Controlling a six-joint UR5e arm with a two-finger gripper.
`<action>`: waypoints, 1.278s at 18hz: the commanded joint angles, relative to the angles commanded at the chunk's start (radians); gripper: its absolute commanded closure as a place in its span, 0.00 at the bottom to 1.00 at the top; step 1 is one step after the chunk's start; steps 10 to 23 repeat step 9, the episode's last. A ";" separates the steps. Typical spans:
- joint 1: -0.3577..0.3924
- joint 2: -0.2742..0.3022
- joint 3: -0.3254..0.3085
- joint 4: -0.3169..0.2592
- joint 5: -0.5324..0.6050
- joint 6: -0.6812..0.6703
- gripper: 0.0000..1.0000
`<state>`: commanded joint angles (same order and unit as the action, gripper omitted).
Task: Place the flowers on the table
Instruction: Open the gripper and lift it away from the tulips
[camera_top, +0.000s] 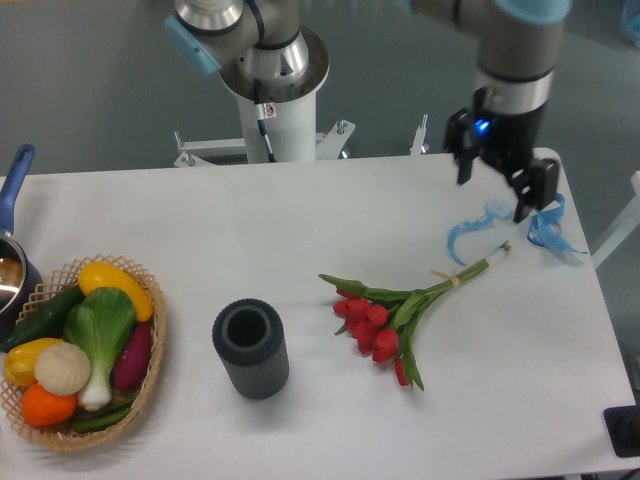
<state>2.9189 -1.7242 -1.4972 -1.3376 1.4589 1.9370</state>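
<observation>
Red flowers (385, 315) flat, mid-table (330, 210)

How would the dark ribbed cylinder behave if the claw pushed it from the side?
The dark ribbed cylinder stands upright and is taller than wide, so it may tip. Once down, its round shape would probably roll. The ribs likely give some grip.

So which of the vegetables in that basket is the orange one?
The small round one at the basket's front left edge, just below the pale cream bulb. The others around it are yellow, green or purple.
</observation>
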 joint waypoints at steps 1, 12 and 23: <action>0.023 0.000 -0.003 -0.002 -0.006 0.029 0.00; 0.129 0.032 -0.028 -0.045 -0.052 0.206 0.00; 0.129 0.032 -0.028 -0.045 -0.052 0.206 0.00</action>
